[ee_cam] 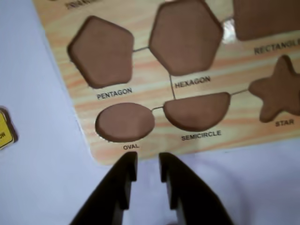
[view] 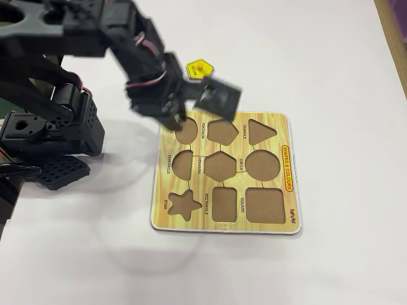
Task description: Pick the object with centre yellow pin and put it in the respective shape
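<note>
The yellow pentagon piece with its knob lies on the white table just beyond the board's far edge in the fixed view. In the wrist view only a corner of it shows at the left edge. The pentagon cutout is brown and empty, between the oval and triangle cutouts. My gripper hovers by the board's edge next to the oval cutout. It is open by a narrow gap and holds nothing.
The yellow wood-grain board has only empty cutouts: hexagon, semicircle, star, triangle, circle, square. The arm's black base stands left of the board. A table edge runs at the far right.
</note>
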Controlling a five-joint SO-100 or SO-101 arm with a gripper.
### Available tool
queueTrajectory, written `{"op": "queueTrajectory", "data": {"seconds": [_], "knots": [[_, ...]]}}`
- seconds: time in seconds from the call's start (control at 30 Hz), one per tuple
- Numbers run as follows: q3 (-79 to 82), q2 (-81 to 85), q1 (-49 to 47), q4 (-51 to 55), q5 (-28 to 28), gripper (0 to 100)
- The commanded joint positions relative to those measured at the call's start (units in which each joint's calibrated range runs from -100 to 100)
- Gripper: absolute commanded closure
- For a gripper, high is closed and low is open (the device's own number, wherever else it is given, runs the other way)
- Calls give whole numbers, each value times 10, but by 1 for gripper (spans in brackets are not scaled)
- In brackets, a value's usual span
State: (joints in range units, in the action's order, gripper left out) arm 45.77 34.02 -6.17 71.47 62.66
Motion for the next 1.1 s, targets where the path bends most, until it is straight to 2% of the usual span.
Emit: {"op": "queueTrajectory", "data": {"seconds": [0.0,0.07,0.2,0.6,1.07], "knots": [[-84,-51,-54,3,3,94],[-108,-81,-84,3,14,94],[-137,-136,-161,2,74,94],[-282,-323,-360,-6,140,94],[-383,-455,-435,-6,145,94]]}}
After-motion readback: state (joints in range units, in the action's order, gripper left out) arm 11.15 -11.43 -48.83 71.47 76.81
